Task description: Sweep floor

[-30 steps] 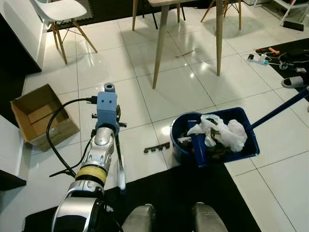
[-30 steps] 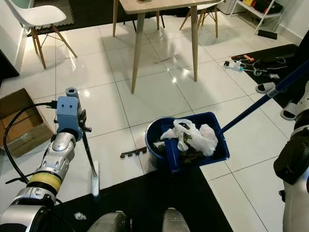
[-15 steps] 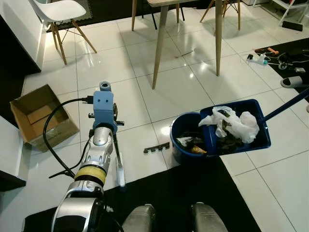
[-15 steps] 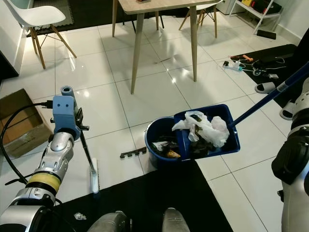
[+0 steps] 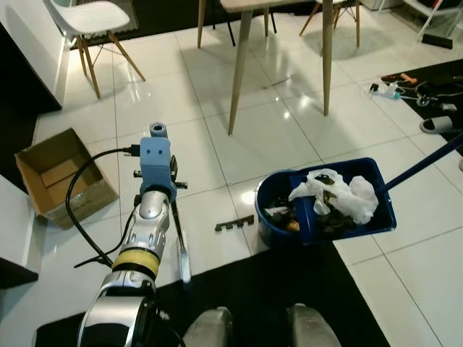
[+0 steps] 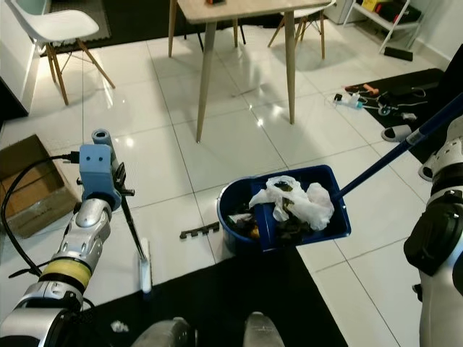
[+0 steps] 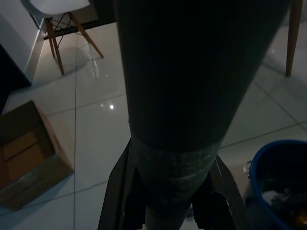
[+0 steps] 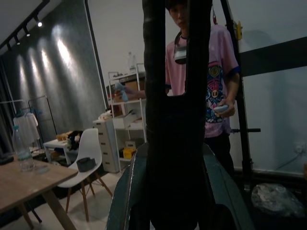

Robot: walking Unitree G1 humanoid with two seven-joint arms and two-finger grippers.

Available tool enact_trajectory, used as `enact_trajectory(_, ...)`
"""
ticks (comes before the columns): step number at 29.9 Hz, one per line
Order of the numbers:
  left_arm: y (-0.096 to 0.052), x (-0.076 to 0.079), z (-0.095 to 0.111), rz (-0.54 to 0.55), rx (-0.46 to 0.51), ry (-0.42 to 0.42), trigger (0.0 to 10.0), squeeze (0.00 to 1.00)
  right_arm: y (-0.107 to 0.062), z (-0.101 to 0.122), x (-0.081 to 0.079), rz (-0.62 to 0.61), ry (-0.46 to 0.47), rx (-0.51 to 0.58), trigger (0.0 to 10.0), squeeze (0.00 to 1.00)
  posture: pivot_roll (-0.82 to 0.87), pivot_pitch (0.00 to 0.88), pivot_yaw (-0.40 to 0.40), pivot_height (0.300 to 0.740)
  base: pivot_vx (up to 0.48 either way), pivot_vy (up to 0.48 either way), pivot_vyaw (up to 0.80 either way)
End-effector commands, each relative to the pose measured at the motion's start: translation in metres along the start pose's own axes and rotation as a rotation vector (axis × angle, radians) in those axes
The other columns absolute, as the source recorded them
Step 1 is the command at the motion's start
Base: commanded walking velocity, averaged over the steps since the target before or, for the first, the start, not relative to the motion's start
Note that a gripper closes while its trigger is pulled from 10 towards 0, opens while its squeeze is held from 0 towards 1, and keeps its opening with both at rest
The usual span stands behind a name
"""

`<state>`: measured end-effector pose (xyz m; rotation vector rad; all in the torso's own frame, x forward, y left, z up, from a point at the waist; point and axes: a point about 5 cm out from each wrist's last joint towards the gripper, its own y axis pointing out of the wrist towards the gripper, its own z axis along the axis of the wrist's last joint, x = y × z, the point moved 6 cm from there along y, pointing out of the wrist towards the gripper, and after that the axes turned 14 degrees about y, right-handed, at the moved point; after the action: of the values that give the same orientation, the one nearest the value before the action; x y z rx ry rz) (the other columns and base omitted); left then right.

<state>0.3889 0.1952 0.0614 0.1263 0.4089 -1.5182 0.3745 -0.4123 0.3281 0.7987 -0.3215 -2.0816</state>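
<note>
The left hand (image 6: 123,189) sits at the end of the outstretched left arm, below its blue wrist camera block (image 5: 158,165), and its black fingers are pressed around the thin dark broom handle (image 6: 132,225). The handle slants down from the hand toward the robot's feet and ends in a narrow pale broom head (image 6: 145,267), which rests on the white tile floor (image 5: 268,130) right at the edge of the black mat (image 5: 275,296).

Well off to the right of that hand, a blue dustpan (image 5: 376,210) loaded with crumpled white plastic bags (image 5: 340,194) and dark litter is tipped over the rim of a round blue bin (image 5: 269,217). Its long blue handle (image 6: 405,148) runs up and away to the right arm (image 6: 438,246). The right hand itself lies out of the head views; in the right wrist view its two fingers (image 8: 156,72) hold the dark, slotted end of the dustpan handle between them, and a person in a pink T-shirt (image 8: 213,72) stands beyond them.

Between the left hand and the bin, a short dark comb-like strip (image 5: 234,222) lies on the tile. To the left of the hand sits an open cardboard box (image 5: 61,173). Beyond the hand stand the wooden legs of a table (image 6: 205,69) and a white chair (image 5: 90,18).
</note>
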Motion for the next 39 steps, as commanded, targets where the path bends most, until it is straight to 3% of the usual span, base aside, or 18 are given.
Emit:
enact_trajectory(1,0.001,-0.001,0.013,0.006,0.058,-0.008,10.0,0.00,0.004,0.014,-0.006,0.003,0.036,0.062,10.0,0.00,-0.02,0.010,0.012,0.740,0.439,0.000,0.00)
enact_trajectory(9,0.000,0.001,0.013,0.006,0.057,-0.011,10.0,0.00,0.002,0.008,-0.012,0.022,0.038,0.049,10.0,0.00,-0.02,0.008,0.010,0.740,0.427,0.000,0.00)
enact_trajectory(27,-0.001,-0.005,0.013,0.033,0.069,-0.007,10.0,0.00,0.000,0.001,-0.026,0.061,0.043,0.026,10.0,0.00,-0.01,0.017,0.001,0.740,0.000,0.000,0.00)
enact_trajectory(39,-0.003,-0.006,0.014,0.048,0.080,-0.012,10.0,0.00,-0.003,0.004,-0.042,0.134,-0.056,0.069,10.0,0.00,-0.02,0.031,0.002,0.740,0.000,0.000,0.00)
